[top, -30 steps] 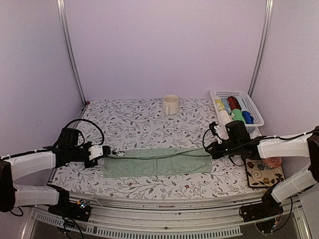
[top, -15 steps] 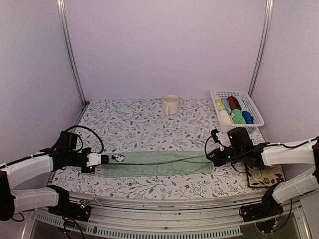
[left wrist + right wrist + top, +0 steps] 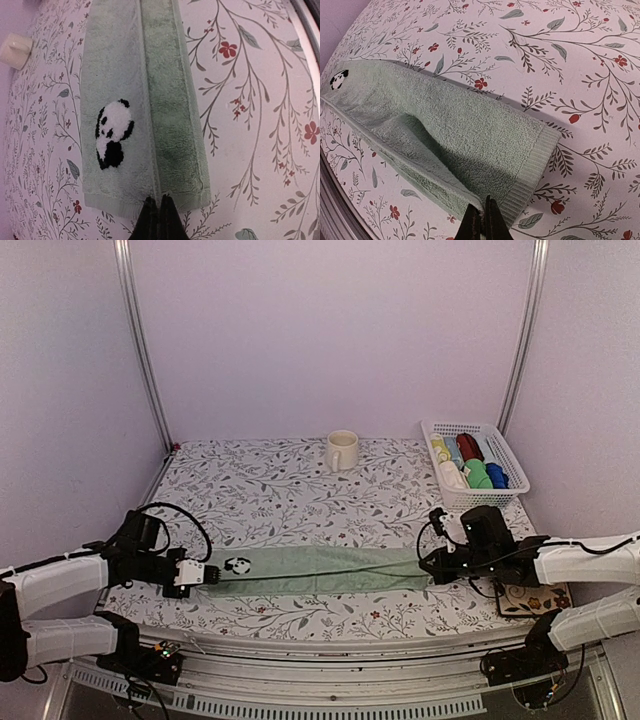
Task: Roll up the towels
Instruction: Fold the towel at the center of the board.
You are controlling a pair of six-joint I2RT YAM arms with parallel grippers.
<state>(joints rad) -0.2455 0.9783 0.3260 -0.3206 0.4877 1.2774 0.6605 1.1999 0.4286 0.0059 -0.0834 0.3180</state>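
Observation:
A pale sage green towel [image 3: 320, 569] lies folded lengthwise in a long strip near the table's front edge. A small panda patch [image 3: 237, 565] marks its left end. My left gripper [image 3: 215, 574] is shut on the folded-over edge at the towel's left end [image 3: 150, 192]. At the opposite end, my right gripper [image 3: 428, 566] is shut on the same folded edge at the corner [image 3: 492, 205]. In the right wrist view the upper layer [image 3: 465, 130] arches over the lower one, leaving a hollow. Only this one towel is outside the basket.
A cream mug [image 3: 341, 451] stands at the back centre. A white basket [image 3: 478, 462] with several coloured rolled cloths sits at the back right. A floral mat [image 3: 530, 598] lies under the right arm. The floral tablecloth [image 3: 270, 490] covers the table.
Both grippers have drawn the towel's far edge toward the front edge, folding it into a narrower strip. The panda patch has come up onto the top at the left end.

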